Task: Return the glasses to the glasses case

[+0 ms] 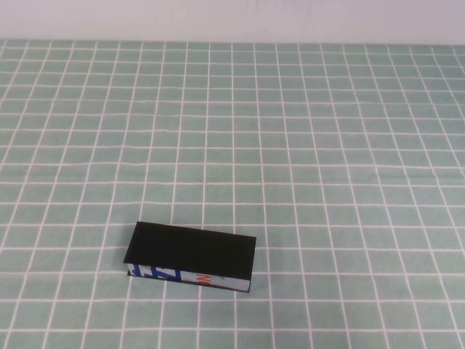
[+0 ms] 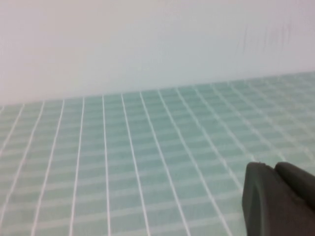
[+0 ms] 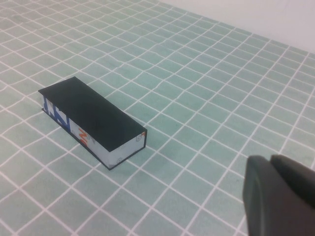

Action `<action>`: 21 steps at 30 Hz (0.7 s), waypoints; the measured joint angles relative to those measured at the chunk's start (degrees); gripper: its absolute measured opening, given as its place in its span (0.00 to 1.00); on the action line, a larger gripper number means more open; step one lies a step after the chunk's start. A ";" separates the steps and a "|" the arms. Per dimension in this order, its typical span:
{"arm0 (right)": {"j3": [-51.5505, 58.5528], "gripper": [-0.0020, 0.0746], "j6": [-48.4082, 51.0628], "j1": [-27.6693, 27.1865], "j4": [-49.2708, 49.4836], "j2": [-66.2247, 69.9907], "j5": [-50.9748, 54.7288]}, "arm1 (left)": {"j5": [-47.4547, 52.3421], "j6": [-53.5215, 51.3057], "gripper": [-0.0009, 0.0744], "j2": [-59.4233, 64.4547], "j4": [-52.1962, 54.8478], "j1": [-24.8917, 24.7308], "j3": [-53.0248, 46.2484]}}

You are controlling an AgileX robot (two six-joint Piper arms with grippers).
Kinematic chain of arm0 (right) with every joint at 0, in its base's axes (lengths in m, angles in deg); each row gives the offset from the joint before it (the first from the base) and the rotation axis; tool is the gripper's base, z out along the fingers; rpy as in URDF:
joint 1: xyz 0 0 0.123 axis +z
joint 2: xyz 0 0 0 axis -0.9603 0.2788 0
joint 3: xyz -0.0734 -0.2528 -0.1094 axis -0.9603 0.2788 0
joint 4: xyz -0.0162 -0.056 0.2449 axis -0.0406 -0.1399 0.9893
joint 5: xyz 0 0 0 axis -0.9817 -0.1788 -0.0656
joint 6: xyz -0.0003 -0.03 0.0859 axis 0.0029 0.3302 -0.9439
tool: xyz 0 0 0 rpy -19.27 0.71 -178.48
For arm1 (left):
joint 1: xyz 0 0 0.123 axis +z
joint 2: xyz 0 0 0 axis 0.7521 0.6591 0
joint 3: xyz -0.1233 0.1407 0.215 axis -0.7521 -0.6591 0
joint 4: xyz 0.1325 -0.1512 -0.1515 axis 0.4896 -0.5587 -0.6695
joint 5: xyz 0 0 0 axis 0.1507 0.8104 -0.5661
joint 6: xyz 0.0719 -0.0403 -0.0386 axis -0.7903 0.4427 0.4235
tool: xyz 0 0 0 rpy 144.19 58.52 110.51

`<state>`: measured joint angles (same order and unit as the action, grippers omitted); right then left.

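The glasses case point(image 1: 190, 251) lies closed on the table, near the front and left of centre. It has a black lid and a white front side with blue and orange print. It also shows in the right wrist view point(image 3: 91, 113). The glasses are not in view. Neither arm shows in the high view. My left gripper point(image 2: 273, 167) is shut and empty, held above bare cloth and facing the far wall. My right gripper point(image 3: 269, 160) is shut and empty, held off to the right of the case and well apart from it.
A green cloth with a white grid point(image 1: 305, 145) covers the whole table. A white wall point(image 1: 232, 18) runs along the far edge. Nothing else stands on the cloth.
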<state>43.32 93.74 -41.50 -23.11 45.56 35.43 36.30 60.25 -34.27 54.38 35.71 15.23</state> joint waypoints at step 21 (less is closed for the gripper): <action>0.09 0.01 0.09 0.00 0.24 0.00 -0.13 | 7.48 8.93 0.01 -7.50 2.92 5.53 -10.87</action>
<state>43.41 93.84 -41.50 -22.87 45.56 35.30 43.78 69.18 -41.77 57.30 41.23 4.36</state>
